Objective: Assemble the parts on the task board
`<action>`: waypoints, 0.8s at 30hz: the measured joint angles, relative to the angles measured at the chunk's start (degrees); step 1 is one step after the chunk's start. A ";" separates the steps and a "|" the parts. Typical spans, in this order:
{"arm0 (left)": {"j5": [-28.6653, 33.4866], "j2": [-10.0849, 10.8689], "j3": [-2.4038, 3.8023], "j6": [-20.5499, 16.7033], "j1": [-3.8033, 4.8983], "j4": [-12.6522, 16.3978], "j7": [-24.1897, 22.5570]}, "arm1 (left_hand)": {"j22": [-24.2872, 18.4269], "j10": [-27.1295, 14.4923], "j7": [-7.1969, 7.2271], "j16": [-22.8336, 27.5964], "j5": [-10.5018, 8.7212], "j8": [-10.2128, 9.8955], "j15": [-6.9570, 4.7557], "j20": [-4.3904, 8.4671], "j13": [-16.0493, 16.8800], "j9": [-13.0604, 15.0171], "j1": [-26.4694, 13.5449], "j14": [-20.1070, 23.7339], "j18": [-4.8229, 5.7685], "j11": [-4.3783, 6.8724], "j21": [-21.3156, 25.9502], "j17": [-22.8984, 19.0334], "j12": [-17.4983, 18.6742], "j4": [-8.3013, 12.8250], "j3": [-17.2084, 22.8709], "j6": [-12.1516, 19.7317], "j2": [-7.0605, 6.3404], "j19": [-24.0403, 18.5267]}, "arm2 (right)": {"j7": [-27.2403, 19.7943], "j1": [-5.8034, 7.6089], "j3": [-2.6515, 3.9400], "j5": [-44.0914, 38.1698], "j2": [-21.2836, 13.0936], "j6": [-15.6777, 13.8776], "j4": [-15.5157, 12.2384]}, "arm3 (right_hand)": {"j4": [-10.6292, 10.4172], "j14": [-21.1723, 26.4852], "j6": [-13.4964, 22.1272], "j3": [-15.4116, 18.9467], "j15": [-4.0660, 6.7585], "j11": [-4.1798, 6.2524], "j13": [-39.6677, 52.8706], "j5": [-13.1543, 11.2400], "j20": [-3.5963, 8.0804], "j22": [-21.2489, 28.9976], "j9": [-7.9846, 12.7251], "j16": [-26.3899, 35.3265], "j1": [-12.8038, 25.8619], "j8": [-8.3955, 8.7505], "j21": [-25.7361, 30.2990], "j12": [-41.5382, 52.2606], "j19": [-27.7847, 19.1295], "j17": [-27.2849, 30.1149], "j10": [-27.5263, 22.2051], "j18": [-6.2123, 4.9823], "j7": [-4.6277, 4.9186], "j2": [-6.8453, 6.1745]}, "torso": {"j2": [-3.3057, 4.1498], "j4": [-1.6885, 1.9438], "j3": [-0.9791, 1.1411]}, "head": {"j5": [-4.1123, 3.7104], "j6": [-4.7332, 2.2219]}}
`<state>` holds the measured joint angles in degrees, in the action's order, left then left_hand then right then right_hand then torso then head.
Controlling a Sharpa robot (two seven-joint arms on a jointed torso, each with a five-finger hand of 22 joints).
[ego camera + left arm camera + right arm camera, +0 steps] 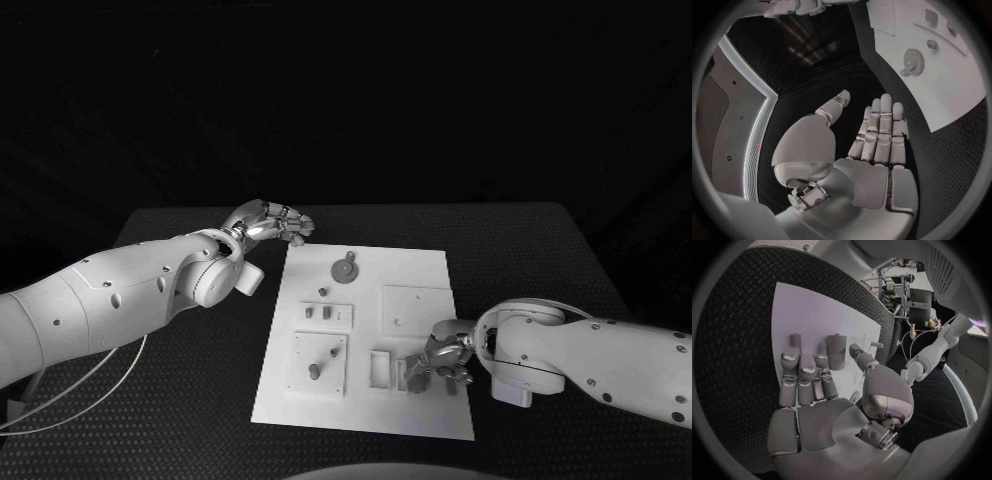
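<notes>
The white task board (pixel 418 405) lies in the middle of the black table. A gear-like part (pixel 345 268) sits near its far edge, and small grey parts (pixel 315 371) stand in blocks on its left half. My right hand (pixel 440 358) hovers over the board's near right part, beside the rectangular slots (pixel 382 368). In the right wrist view this hand (pixel 811 390) is part open and holds nothing above the board (pixel 804 310). My left hand (pixel 268 222) is off the board's far left corner, holding nothing, fingers (pixel 879 130) stretched out side by side.
The left wrist view has the board (pixel 942 100) with the gear (pixel 912 62) off to one side of the hand. A short peg (pixel 875 345) stands near the board's edge. Bare black table (pixel 173 400) surrounds the board.
</notes>
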<state>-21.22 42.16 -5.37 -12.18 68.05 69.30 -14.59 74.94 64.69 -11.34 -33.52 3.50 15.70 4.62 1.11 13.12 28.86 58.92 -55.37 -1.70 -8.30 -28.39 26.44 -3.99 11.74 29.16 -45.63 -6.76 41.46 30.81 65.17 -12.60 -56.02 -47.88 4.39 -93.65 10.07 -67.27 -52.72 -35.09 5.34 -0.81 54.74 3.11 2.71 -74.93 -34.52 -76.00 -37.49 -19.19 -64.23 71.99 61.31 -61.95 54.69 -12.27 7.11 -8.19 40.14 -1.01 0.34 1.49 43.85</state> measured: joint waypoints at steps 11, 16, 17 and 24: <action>-0.03 0.19 -0.02 0.38 0.00 0.08 0.09 | -0.01 0.00 0.00 0.02 0.00 0.00 0.00 0.00 0.00 0.00 0.00 0.00 0.01 0.00 0.00 0.16 0.00 -0.36 -0.04 0.00 0.00 0.00 | -0.24 -0.14 0.00 -0.26 0.91 -0.84 0.54 | 1.05 -0.50 -0.17 -0.77 0.06 0.01 0.28 0.00 0.39 0.00 -0.32 -0.28 -1.08 -0.11 -0.09 0.00 0.18 -0.45 0.20 0.02 -0.15 1.08 | 0.01 0.01 -0.02 | 0.04 -0.05; -0.04 0.23 -0.02 0.45 0.00 0.16 0.14 | -0.01 0.00 0.00 0.24 0.00 0.00 0.00 0.00 -0.04 0.00 0.00 0.00 0.01 0.00 0.00 0.15 0.00 -0.35 -0.04 0.00 0.00 0.00 | -0.43 -0.23 -0.03 -0.33 0.81 -1.22 0.52 | 1.88 -1.43 -2.28 -5.44 0.59 0.78 0.43 -0.24 0.63 0.12 0.03 -0.29 -3.29 -0.52 -0.33 -0.37 0.42 -0.99 1.00 0.05 -0.75 2.46 | 0.01 0.01 -0.06 | -0.05 -0.10; -0.04 0.23 -0.02 0.46 0.00 0.16 0.16 | -0.01 0.00 0.00 0.25 0.00 0.00 0.00 0.00 -0.05 0.00 0.00 0.00 0.01 0.00 0.00 0.15 0.00 -0.35 -0.04 0.00 0.00 0.00 | -0.50 -0.25 -0.04 -0.32 0.69 -1.38 0.42 | 1.88 -1.53 -2.57 -6.18 0.69 0.91 0.45 -0.26 0.69 0.18 1.16 -0.29 -3.43 -0.74 -0.39 -0.40 0.49 -1.02 1.13 0.33 -0.82 2.48 | 0.01 0.02 -0.07 | -0.07 -0.11; -0.04 0.40 -0.05 0.54 0.01 0.19 0.29 | -0.02 0.00 0.00 0.25 0.00 0.00 0.00 0.00 -0.04 0.00 -0.03 0.00 0.01 0.00 0.00 0.21 0.00 -0.36 -0.05 0.00 -0.01 0.00 | -0.59 0.11 -0.30 1.02 -0.85 -2.93 -0.87 | 2.16 -2.31 -3.92 -8.14 0.88 1.03 0.69 0.23 0.38 0.39 6.56 -0.28 -3.95 -0.76 -0.98 -1.08 1.02 -1.21 2.05 0.33 -1.25 3.05 | -0.01 0.01 -0.10 | -0.02 -0.20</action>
<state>-21.26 42.56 -5.41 -11.64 68.05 69.49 -14.30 74.92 64.69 -11.34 -33.27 3.50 15.70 4.62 1.11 13.08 28.86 58.89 -55.37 -1.69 -8.29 -28.39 26.66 -3.99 11.37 29.11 -45.63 -6.77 41.46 30.22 65.28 -12.90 -54.99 -48.73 1.46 -94.52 12.23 -69.58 -56.64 -43.23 6.22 0.22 55.44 3.34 3.09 -74.55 -27.96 -76.28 -41.44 -19.95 -65.21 70.91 62.33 -63.16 56.74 -11.94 5.86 -5.14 40.13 -1.00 0.23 1.47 43.65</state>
